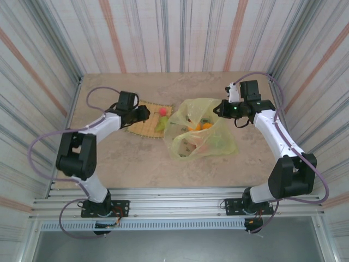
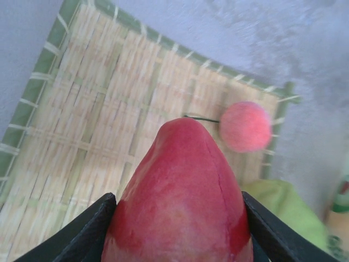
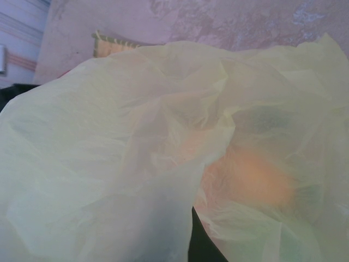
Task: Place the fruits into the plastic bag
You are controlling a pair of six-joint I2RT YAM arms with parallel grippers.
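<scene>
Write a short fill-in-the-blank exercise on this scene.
1. The pointed fruit in the left gripper is ___.
2. The stemmed fruit on the woven mat is ___.
3. Inside the plastic bag held by the right gripper, the brightest fruit is ___.
Missing words: red; pink; orange.
</scene>
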